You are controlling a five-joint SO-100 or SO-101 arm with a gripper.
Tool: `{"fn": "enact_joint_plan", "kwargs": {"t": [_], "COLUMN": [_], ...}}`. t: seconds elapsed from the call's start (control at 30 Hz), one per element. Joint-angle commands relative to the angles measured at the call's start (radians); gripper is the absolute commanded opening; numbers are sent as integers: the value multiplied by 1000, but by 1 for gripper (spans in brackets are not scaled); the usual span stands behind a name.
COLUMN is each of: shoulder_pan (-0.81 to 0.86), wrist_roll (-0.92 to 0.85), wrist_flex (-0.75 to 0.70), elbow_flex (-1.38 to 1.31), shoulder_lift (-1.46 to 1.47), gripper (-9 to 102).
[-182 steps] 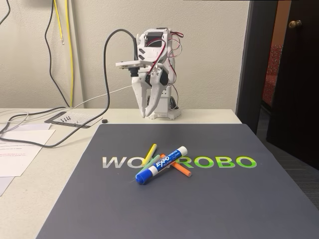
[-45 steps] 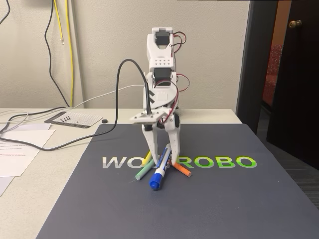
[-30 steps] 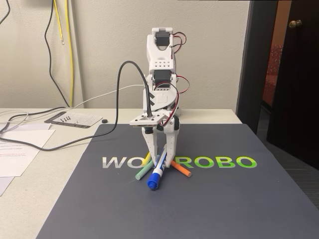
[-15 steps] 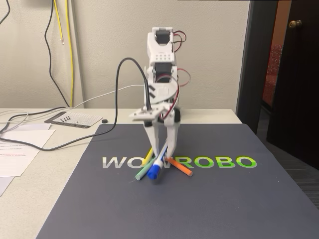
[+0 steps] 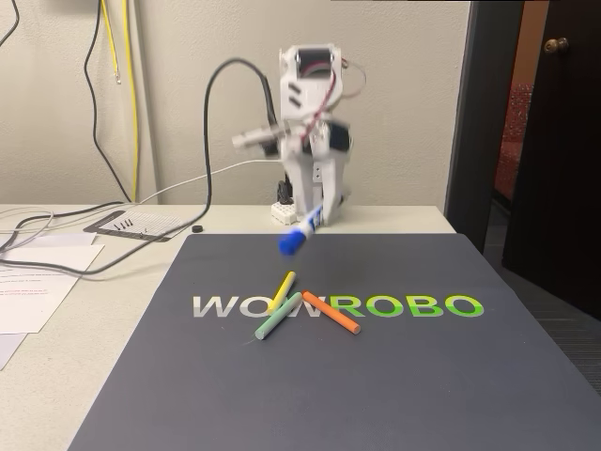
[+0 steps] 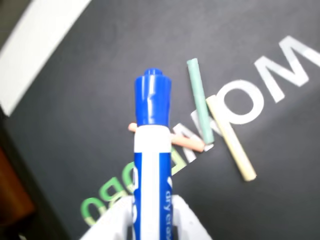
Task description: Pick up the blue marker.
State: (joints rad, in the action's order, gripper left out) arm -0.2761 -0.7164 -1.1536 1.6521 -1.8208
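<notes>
The hand (image 5: 314, 218) grips the blue marker (image 5: 302, 231) by its barrel, cap pointing down and forward, well above the dark mat (image 5: 394, 376) on the worktop (image 5: 56, 376). The wrist view shows the marker (image 6: 152, 165) over the green stick (image 6: 200, 100), yellow stick (image 6: 231, 145) and orange stick (image 6: 175, 140) lying below. The lift looks done; next it only needs a firm, steady hold.

Blue-capped white marker (image 6: 151, 165); sticks (image 5: 282, 291) seemingly yellow, green, orange.

Even, soft indoor light in the fixed view, faint shadows on the mat (image 5: 376, 376), motion blur on the arm (image 5: 305, 122) at upper centre, wrist view soft throughout, blue marker (image 6: 152, 165) slightly blurred.
</notes>
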Motion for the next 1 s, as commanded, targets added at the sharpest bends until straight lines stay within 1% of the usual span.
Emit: {"fn": "enact_joint_plan", "kwargs": {"t": [0.0,0.13,0.23,0.3,0.47,0.77,0.97], "shoulder_pan": [-15,-21,-23,-28,-37,-54,-51], "wrist_roll": [173,448,577,669,752,874,876], "wrist_flex": [-29,-43,-46,0,144,265,305], "elbow_flex": [-43,-26,6,83,354,675,804], "shoulder_lift": [-115,-183,-238,-304,-515,-784,-890], "gripper": [0,0,0,0,0,0,0]}}
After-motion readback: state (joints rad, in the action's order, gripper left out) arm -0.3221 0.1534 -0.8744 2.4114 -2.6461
